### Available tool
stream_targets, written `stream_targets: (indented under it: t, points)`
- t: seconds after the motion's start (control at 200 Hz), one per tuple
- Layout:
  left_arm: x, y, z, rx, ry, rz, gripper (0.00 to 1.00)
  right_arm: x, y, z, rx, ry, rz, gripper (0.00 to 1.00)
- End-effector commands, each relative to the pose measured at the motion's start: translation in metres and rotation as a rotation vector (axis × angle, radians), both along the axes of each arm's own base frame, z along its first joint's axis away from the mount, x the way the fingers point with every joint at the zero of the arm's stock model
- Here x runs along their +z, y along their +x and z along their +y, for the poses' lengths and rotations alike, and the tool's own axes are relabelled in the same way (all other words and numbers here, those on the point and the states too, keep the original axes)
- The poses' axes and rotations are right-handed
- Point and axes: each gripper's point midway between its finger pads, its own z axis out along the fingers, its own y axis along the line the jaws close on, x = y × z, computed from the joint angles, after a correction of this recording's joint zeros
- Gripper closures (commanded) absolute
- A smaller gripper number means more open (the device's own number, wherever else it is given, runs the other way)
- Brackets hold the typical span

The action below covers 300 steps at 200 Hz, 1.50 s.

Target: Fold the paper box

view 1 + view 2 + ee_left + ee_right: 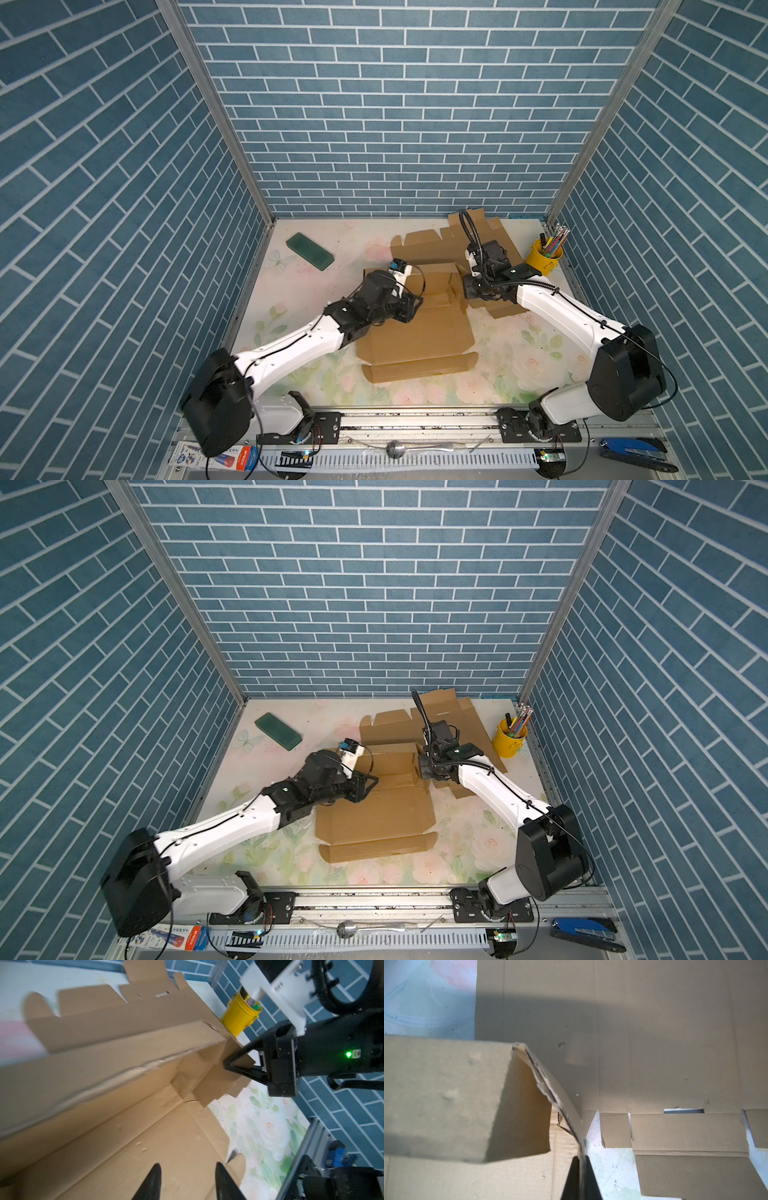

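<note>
The brown paper box (415, 336) (374, 812) lies partly folded in mid-table in both top views, its far long wall (104, 1068) raised. My left gripper (415, 305) (188, 1164) hovers over the box's flat base near the middle of its length, open, with only cardboard beneath its fingers. My right gripper (465, 291) (581, 1157) is at the box's right end, shut on the thin edge of an upright side flap (550, 1084). In the left wrist view the right gripper (226, 1064) pinches that flap beside the raised wall's corner.
A second flat cardboard blank (482, 232) lies behind the box, toward the back wall. A yellow cup of pencils (542, 259) stands at the right edge, a green block (309, 250) at back left. A spoon (397, 449) lies on the front rail, and a blue stapler in the front right corner.
</note>
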Motion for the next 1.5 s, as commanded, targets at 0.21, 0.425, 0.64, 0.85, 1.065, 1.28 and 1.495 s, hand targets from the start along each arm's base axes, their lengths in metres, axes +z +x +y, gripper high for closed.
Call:
stream_targets:
  t: [0.21,0.425,0.64,0.85,1.065,1.28,1.495]
  points:
    - [-0.043,-0.013,0.097,0.18,0.292,0.11,0.52,-0.02,-0.008,-0.003,-0.013,-0.032,0.069,1.0]
    - [-0.052,0.021,0.112,0.302,0.3,-0.003,0.47,-0.021,-0.009,0.0,-0.003,-0.022,0.076,1.0]
    - [-0.047,0.054,0.106,0.348,0.26,-0.186,0.47,-0.023,-0.01,0.0,0.003,-0.02,0.078,1.0]
    - [-0.063,0.069,0.1,0.333,0.285,-0.228,0.61,-0.021,-0.011,0.003,0.022,-0.005,0.075,1.0]
    - [-0.076,0.071,0.101,0.302,0.338,-0.261,0.83,-0.001,-0.017,0.016,0.106,0.137,0.082,0.94]
    - [-0.08,0.074,0.107,0.313,0.367,-0.279,0.92,0.021,-0.027,0.029,0.182,0.354,0.136,0.71]
    - [-0.086,0.074,0.113,0.331,0.388,-0.28,0.96,0.048,-0.034,0.022,0.215,0.532,0.164,0.54]
